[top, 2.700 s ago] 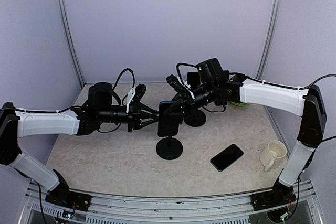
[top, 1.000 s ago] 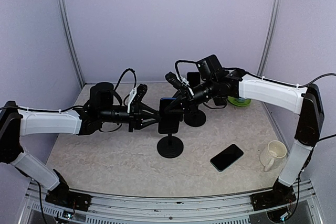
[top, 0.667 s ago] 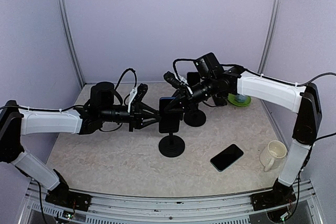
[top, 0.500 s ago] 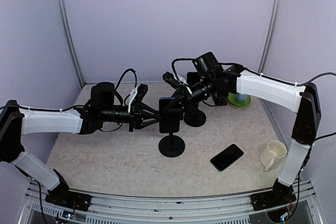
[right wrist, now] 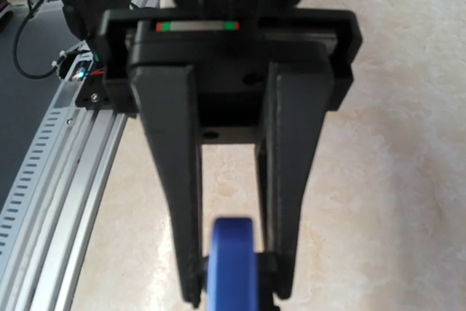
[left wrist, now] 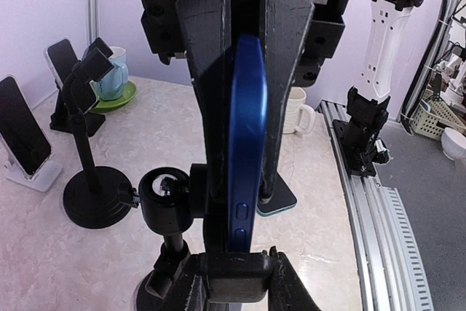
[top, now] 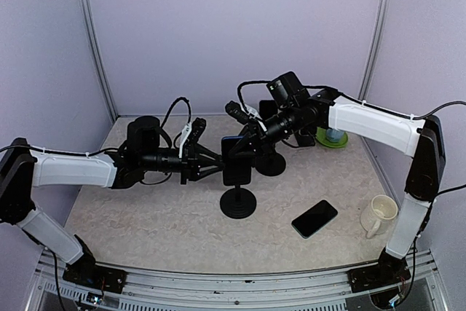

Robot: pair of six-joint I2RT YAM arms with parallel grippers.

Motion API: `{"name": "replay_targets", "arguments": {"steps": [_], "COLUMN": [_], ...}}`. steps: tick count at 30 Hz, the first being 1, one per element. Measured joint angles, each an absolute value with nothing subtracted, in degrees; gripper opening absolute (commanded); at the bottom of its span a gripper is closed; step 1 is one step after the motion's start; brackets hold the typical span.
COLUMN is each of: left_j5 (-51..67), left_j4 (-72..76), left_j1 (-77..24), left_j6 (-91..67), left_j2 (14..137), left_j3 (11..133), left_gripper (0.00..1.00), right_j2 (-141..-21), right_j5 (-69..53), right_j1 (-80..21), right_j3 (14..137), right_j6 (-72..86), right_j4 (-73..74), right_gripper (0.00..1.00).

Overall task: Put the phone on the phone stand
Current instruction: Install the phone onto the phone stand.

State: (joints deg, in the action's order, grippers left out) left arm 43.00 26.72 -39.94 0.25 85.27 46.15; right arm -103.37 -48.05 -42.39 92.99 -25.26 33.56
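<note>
- The left fingers (left wrist: 207,107) clamp the blue phone (left wrist: 246,143) by its flat faces, holding it upright and edge-on to the wrist camera.
- The phone's lower end meets the clamp of the black phone stand (top: 237,205), mid-tabletop (top: 145,216); whether it is seated cannot be told.
- The right fingers (right wrist: 178,180) are drawn narrow at the phone's upper edge.
- A second phone (top: 314,218) lies flat near a white mug (top: 378,215).
</note>
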Motion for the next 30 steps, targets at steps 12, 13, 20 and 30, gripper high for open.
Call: {"name": "replay_targets", "arguments": {"steps": [12,13,20,30], "left_j5": [44.0,44.0,43.8,40.9], "left_j4": [29.6,29.9,31.0,32.7], "left_j1": [-40.9,-41.0,-41.3,-41.6], "left_j6": [-1.1,-1.1,-1.0,-1.5], "left_j2": [84.9,84.8,82.4,76.8], "left_j3": [44.8,44.6,42.8,39.5], "left_gripper": [0.68,0.71,0.91,0.94], "right_j2": [-103.0,-103.0,-103.0,-103.0], "right_j5": [-46.6,-46.5,-46.4,-45.7], "right_j1": [-42.7,-42.7,-42.7,-42.7], "right_j3": [93.1,93.1,93.1,93.1], "right_j6": [-25.5,-25.5,-25.2,-24.3], "right_j4": [34.0,34.0,33.6,32.8], "right_gripper": [0.00,0.00,0.00,0.14]}}
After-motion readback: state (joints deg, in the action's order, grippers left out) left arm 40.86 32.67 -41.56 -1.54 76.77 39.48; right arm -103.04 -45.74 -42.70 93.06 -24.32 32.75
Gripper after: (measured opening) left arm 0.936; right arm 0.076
